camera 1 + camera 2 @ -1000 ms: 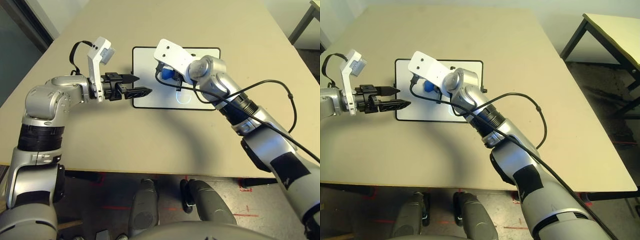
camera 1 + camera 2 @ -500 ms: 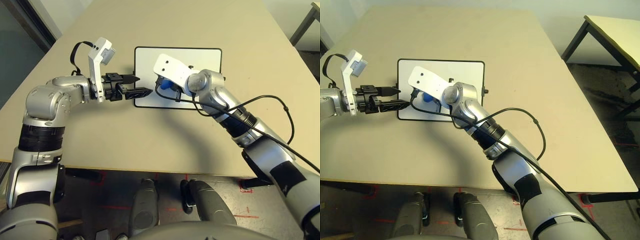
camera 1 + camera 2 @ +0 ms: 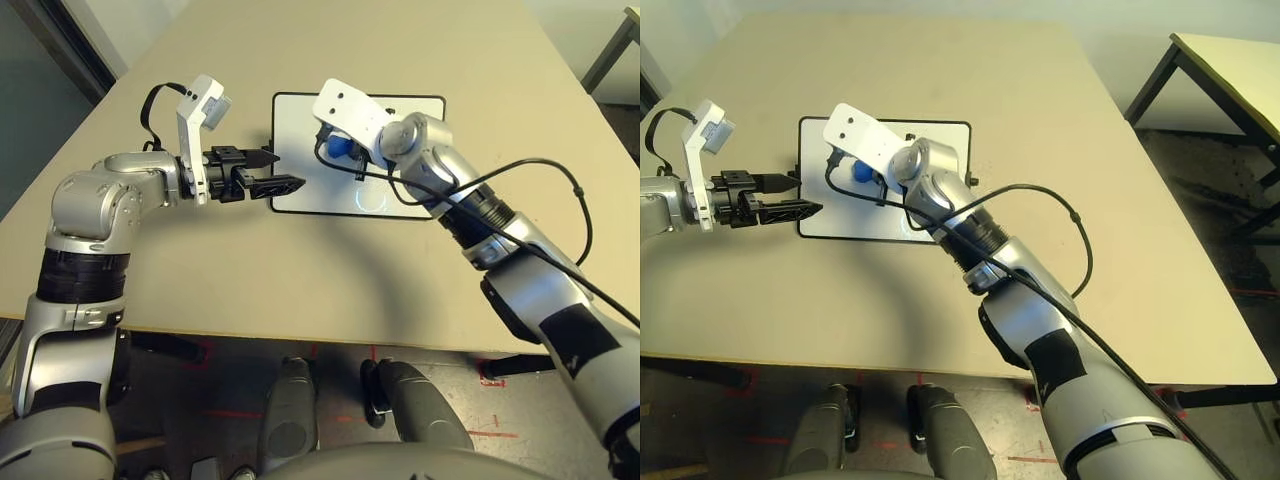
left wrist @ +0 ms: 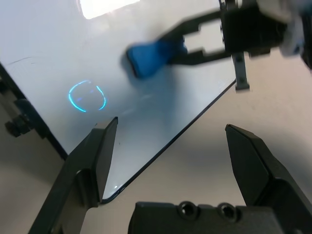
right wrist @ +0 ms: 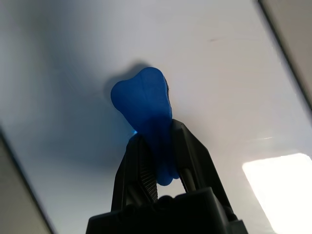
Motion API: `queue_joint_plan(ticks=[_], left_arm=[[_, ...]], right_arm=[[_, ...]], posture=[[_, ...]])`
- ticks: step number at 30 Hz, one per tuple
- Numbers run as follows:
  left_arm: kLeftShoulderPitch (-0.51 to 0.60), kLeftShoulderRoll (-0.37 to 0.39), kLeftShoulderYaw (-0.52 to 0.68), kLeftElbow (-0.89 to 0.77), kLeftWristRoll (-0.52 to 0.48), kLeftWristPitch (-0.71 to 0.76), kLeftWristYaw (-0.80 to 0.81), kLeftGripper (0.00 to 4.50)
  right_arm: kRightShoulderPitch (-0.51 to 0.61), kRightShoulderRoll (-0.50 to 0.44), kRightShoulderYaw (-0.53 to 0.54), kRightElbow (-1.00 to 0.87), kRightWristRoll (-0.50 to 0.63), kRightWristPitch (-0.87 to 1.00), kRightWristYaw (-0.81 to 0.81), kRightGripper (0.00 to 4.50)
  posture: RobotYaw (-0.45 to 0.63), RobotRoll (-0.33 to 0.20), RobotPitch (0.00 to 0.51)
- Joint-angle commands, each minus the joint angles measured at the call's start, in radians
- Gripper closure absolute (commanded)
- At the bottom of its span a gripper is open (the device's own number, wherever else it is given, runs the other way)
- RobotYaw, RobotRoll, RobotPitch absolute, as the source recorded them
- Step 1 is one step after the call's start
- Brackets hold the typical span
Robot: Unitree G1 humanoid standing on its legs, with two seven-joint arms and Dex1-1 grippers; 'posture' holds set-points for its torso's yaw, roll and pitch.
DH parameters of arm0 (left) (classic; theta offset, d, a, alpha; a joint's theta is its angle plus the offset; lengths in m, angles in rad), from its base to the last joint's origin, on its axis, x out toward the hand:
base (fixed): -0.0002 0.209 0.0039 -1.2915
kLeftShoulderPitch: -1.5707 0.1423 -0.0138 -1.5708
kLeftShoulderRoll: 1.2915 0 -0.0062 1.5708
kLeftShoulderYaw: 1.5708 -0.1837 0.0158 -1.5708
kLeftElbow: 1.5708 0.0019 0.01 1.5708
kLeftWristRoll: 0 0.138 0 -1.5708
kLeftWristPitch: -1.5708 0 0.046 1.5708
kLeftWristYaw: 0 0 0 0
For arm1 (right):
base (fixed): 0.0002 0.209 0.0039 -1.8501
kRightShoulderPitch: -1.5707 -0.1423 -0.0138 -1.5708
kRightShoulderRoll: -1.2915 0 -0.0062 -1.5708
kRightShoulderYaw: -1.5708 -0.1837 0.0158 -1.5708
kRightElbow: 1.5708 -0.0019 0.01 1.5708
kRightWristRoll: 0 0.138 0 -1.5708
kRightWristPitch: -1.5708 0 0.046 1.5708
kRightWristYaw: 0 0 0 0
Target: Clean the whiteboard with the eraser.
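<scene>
The eraser (image 5: 144, 109) is clamped in the right gripper (image 5: 157, 161) and pressed on the whiteboard (image 3: 400, 205). The left gripper (image 4: 170, 146) is held with fingers (image 4: 100, 156) spread over the board's near-left corner.

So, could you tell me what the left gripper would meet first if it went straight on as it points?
Most likely the whiteboard: the left gripper, fingers open, points across its near corner.
</scene>
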Motion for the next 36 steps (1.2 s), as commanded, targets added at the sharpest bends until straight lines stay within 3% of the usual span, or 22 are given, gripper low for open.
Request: queue_joint_plan(ticks=[1, 6, 13, 17, 28, 32, 36], left_arm=[[0.004, 0.002, -0.008, -0.006, 0.004, 0.008, -0.003, 0.00], [0.003, 0.003, -0.010, -0.005, 0.005, 0.008, -0.004, 0.00], [0.001, 0.002, -0.013, 0.002, 0.008, 0.003, -0.009, 0.00], [-0.002, -0.003, -0.016, 0.006, 0.010, 0.000, -0.009, 0.00], [-0.013, -0.006, -0.022, 0.018, 0.015, -0.001, -0.015, 0.00], [-0.013, -0.003, -0.022, 0.017, 0.013, 0.002, -0.017, 0.00], [-0.013, -0.001, -0.021, 0.016, 0.013, 0.004, -0.018, 0.00]], right_arm=[[0.080, -0.023, 0.062, -0.006, -0.023, 0.052, 0.047, 3.88], [0.058, -0.017, 0.041, 0.021, -0.025, 0.053, 0.030, 3.88], [-0.104, 0.009, -0.045, 0.212, 0.022, -0.004, -0.051, 3.88], [-0.140, 0.022, -0.068, 0.268, 0.035, -0.022, -0.079, 3.88], [0.064, -0.015, 0.051, 0.010, -0.014, 0.036, 0.031, 3.88], [0.058, -0.003, 0.049, -0.005, -0.018, 0.048, 0.036, 3.88], [-0.025, 0.025, 0.001, 0.078, 0.004, 0.031, -0.003, 3.88]], posture=[[0.03, 0.000, 0.167], [0.03, 0.000, 0.167], [0.02, 0.000, 0.163], [0.02, 0.000, 0.162], [0.01, 0.000, 0.165], [0.02, 0.000, 0.170], [0.02, 0.000, 0.173]])
